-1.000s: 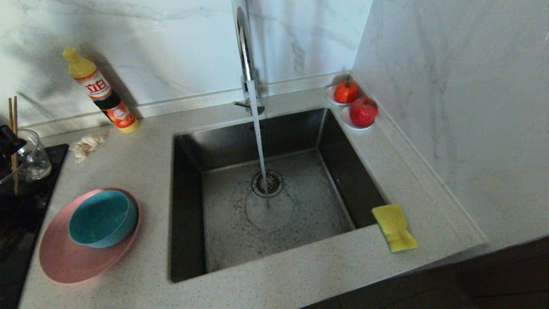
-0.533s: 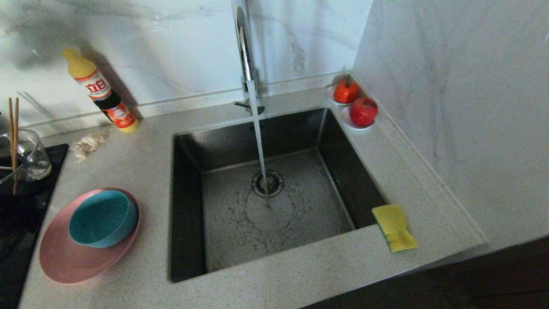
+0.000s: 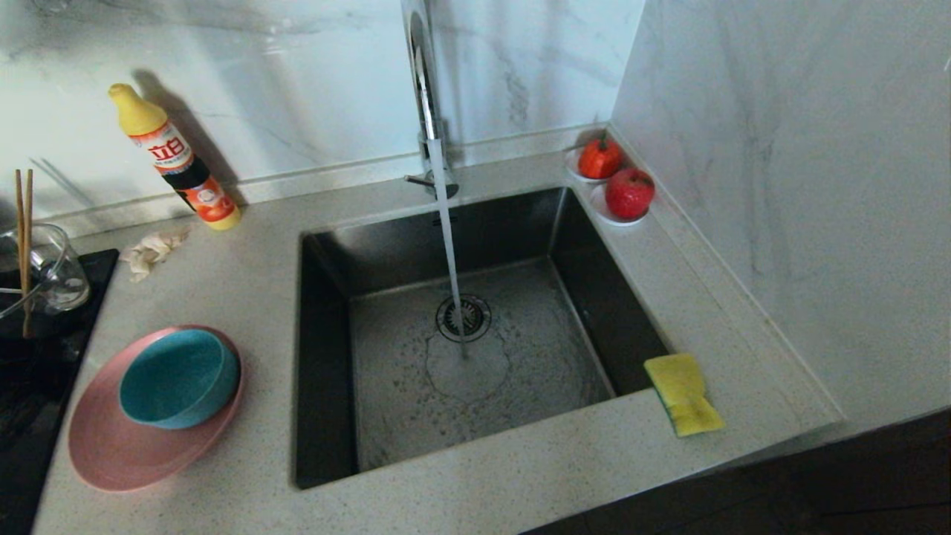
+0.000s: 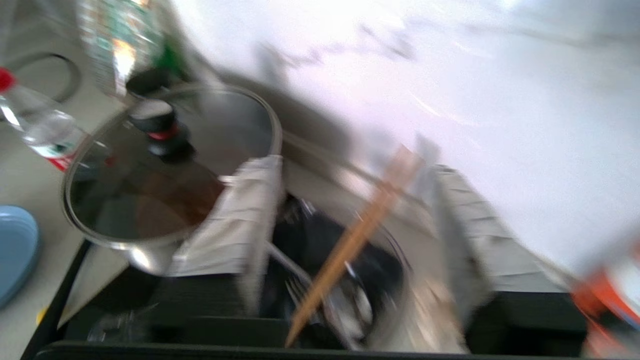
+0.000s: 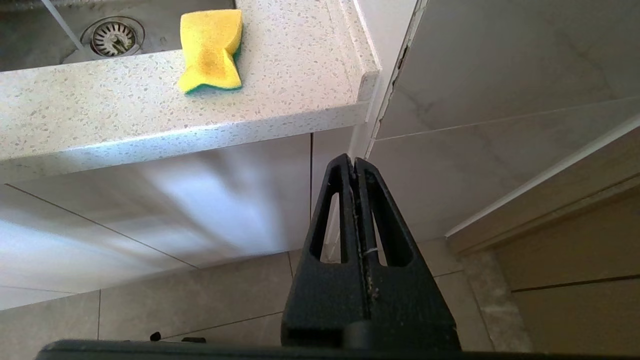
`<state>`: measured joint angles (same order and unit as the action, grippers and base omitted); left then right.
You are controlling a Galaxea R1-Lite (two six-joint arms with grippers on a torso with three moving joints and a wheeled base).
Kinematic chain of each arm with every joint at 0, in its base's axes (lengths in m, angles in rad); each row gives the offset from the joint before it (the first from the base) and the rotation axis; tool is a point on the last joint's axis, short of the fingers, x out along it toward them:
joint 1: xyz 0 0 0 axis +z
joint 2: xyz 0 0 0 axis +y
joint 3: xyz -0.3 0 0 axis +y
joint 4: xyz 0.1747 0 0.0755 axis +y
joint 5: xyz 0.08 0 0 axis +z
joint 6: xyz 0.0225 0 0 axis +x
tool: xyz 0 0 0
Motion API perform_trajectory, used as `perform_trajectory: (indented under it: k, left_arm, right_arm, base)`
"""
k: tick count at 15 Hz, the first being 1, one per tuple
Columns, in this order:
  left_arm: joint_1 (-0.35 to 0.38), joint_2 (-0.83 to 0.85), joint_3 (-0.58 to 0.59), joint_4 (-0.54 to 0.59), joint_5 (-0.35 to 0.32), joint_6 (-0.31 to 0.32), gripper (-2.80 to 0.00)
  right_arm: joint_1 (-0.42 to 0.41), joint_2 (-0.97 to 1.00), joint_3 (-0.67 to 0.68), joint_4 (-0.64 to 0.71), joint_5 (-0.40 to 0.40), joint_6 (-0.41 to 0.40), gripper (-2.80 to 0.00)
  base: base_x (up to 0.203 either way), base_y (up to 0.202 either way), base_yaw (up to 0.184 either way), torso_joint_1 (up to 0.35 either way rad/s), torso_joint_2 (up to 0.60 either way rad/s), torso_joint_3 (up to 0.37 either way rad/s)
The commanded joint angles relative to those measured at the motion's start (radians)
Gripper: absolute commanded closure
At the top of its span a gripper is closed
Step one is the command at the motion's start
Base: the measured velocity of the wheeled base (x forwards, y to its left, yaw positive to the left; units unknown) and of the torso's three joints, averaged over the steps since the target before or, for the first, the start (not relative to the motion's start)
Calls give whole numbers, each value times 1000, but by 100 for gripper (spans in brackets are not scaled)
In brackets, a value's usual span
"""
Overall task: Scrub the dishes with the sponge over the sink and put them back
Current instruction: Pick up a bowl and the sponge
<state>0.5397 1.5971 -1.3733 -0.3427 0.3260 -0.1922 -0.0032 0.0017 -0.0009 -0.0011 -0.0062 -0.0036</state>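
The pink plate [image 3: 104, 457] lies on the counter left of the sink [image 3: 327, 357], with the teal bowl [image 3: 178, 379] in it. The chopsticks [image 3: 24, 223] stand in a glass jug [image 3: 56, 271] at the far left. The yellow sponge [image 3: 682, 394] rests on the counter at the sink's front right corner. In the blurred left wrist view my left gripper [image 4: 352, 170] is open. Its pale fingers [image 4: 235, 220] stand on either side of the chopsticks [image 4: 350, 245] without touching them. My right gripper [image 5: 354, 162] hangs shut below the counter edge, to the right of the sponge [image 5: 210, 50].
Water runs from the tall tap [image 3: 423, 96] onto the drain. A dish-soap bottle [image 3: 174, 160] and a rag [image 3: 152, 249] sit at the back left, and two saucers of red fruit [image 3: 617, 182] at the back right. A lidded pot [image 4: 165, 165] stands on the black hob [image 3: 37, 371].
My left gripper, a second ago at the head view's left edge by the jug, has left that view. The chopsticks stay in the jug. The right arm has not moved.
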Motion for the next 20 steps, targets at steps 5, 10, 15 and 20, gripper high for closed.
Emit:
perform_trajectory:
  k: [5,10,15,20]
  left_arm:
    - [-13,-267,-33,357,-236,-10,0]
    - [-113,-413,-11,499,-433,-9,0]
    - [-201,-573,79,754,-598,2,0]
    - [-224,-653,274,858,-642,82,0]
  right_arm:
    - [0,1,-1,0,0,-1,0]
    - [0,1,-1,0,0,0,0]
    - [0,1,-1,0,0,1,0]
    - [0,1,0,0,0,-1,0]
  base:
    - [0,0,0,0,0,0]
    - [0,0,0,0,0,0]
    - [0,0,0,0,0,0]
    - [0,0,0,0,0,0]
